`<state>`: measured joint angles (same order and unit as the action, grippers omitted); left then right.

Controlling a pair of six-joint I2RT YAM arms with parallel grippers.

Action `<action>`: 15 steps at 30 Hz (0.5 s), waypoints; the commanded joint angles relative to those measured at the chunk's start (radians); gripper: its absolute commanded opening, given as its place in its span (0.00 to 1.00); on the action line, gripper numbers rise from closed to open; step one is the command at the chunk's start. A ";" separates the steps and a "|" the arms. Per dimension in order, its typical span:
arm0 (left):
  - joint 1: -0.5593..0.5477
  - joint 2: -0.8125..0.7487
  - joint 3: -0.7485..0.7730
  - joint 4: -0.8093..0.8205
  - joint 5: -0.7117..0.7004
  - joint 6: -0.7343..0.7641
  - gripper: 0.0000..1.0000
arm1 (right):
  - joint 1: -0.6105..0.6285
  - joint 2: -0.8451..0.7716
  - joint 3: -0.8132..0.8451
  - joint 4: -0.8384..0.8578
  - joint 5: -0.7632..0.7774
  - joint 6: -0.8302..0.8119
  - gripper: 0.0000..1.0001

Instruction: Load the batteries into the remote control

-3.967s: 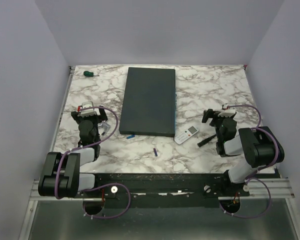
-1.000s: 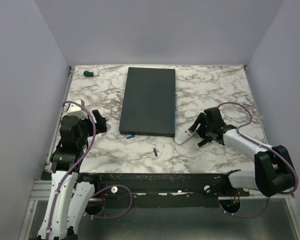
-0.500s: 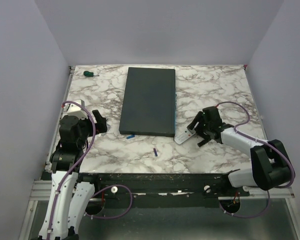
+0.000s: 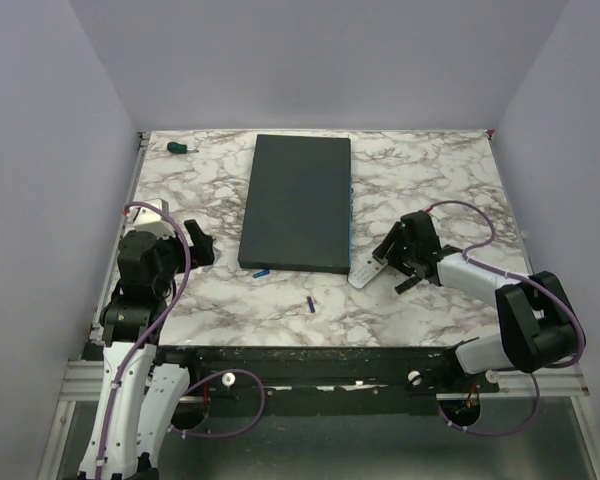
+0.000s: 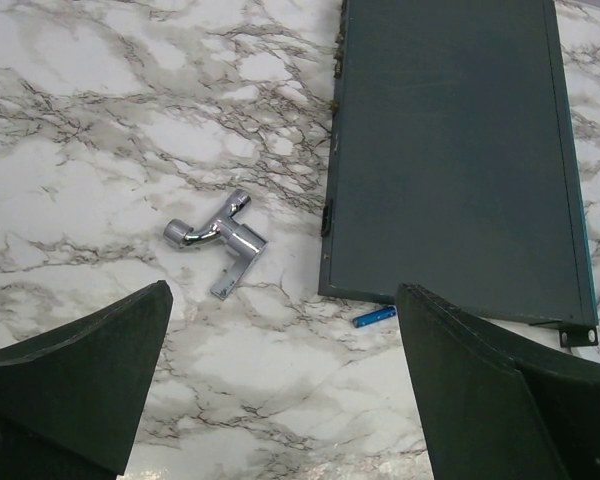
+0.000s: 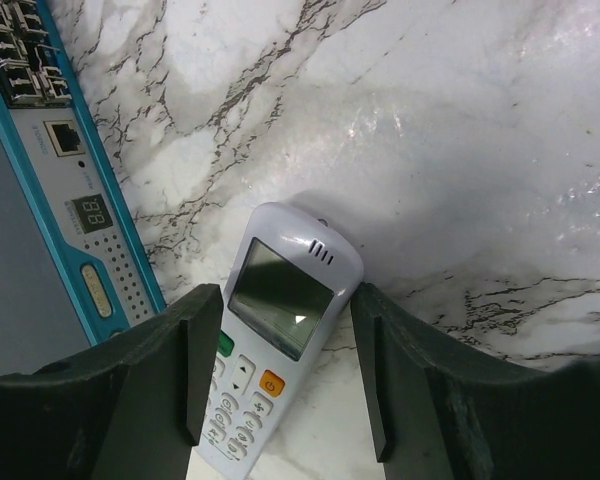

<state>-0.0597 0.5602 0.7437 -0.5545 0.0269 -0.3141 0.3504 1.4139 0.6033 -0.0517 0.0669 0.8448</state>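
1. Right gripper (image 6: 285, 345): jaws partly open, one finger on each side of the remote control (image 6: 280, 300). The finger on the frame's left overlaps the handset's edge. A sliver of marble shows between the handset and the other finger (image 6: 400, 400). Nothing is lifted.
2. The remote control lies face up on the marble table (image 4: 430, 170), with its screen and buttons showing. In the top view it sits right of centre (image 4: 365, 270), just beside the near right corner of the dark grey slab (image 4: 298, 200).
3. Left gripper (image 5: 282, 300): jaws at full spread and holding nothing. It is at the left edge of the table in the top view (image 4: 195, 245).
4. Blue battery (image 5: 375, 317): flat on the table just below the slab's near edge, in the lower centre of the left wrist view.
5. Purple-blue battery (image 4: 309, 302): alone on the marble near the centre of the top view's lower half, well apart from both grippers.
6. A silver metal piece (image 5: 220, 240) lies left of the slab.
7. A green-handled screwdriver (image 4: 180, 148) lies at the upper left corner of the table.
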 commanded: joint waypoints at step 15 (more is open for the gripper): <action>0.016 -0.006 -0.015 0.026 0.059 -0.002 0.98 | 0.062 0.194 0.000 -0.028 0.045 -0.018 0.50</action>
<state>-0.0521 0.5602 0.7380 -0.5480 0.0597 -0.3145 0.3962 1.5249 0.6552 0.0452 0.0914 0.8371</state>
